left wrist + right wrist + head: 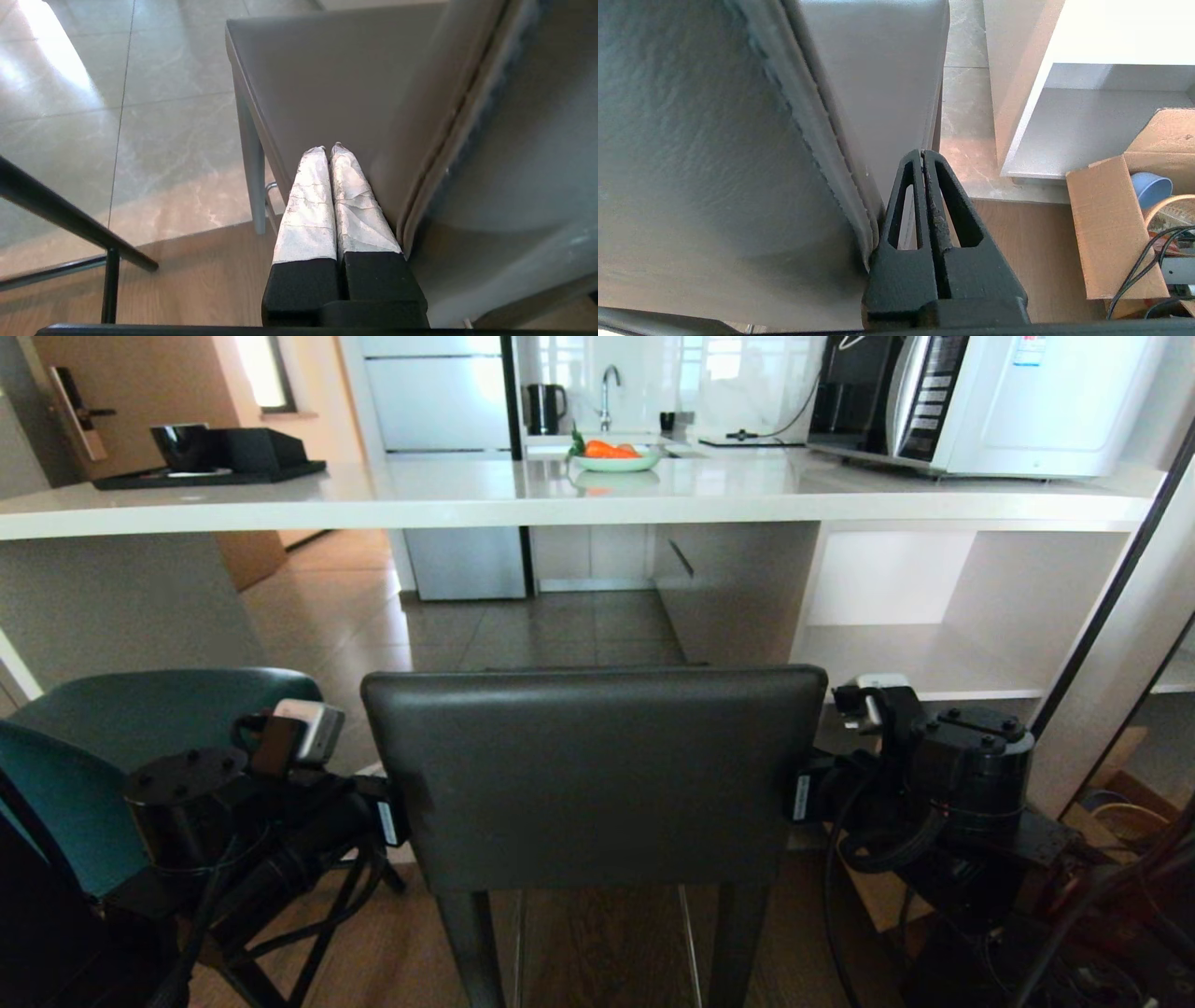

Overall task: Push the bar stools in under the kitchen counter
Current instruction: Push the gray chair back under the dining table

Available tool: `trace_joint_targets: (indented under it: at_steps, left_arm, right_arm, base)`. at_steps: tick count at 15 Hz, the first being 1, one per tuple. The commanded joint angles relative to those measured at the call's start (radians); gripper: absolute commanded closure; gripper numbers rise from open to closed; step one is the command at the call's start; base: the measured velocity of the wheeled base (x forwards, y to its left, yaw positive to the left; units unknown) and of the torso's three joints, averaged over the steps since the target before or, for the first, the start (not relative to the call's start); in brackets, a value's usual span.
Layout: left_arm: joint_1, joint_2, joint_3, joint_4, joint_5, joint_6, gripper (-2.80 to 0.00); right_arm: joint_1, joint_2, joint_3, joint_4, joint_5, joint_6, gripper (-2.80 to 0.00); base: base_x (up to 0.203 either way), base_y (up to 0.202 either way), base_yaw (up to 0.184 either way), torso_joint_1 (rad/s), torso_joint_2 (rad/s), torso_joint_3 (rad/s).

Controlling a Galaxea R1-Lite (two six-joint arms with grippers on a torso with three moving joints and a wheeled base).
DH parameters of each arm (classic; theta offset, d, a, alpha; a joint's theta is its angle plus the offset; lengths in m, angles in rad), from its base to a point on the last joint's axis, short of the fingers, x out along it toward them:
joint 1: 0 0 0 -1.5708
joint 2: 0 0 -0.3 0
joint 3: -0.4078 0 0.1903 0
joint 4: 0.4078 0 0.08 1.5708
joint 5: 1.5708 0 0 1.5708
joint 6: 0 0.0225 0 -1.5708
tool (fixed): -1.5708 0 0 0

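With both arms set against the sides of the grey stool's (594,775) backrest, the step in hand looks like the push that sends this stool in under the table (560,495). The left hand (331,150) is clenched with nothing in it, its two taped fingers (308,200) pressed together and lying along the left edge of the backrest, just above the seat. The right hand (923,154) is likewise clenched and empty, its black fingers (943,200) closed on each other and resting beside the stitched right edge of the backrest. Neither hand grasps the stool; they bracket it from either side.

The grey stool stands in front of the open space beneath the table, its back facing the robot and its seat not yet under the slab, with tiled floor showing between the backrest's top and the table. The teal stool (112,756) is to the left, close beside the left arm, and also appears to be out from under the table.

The next move calls for an even forward push from both sides, so the stool travels straight and does not swing. It should aim at the gap between the grey side panel (112,607) on the left and the white shelves (915,616) on the right. The step from wooden floor to tile lies just ahead of the legs and could catch them. The teal stool would then remain to be done.
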Motion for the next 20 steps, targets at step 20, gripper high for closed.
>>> trace_joint_targets:
  at_steps: [20]
  left_arm:
    - [-0.020,-0.026,0.101,-0.099,-0.003,0.021,0.00]
  right_arm:
    - [0.013,-0.028,0.064,-0.008,-0.002,-0.001,0.00]
  base:
    - [0.066,0.000,0.000,-0.002,0.00,0.002]
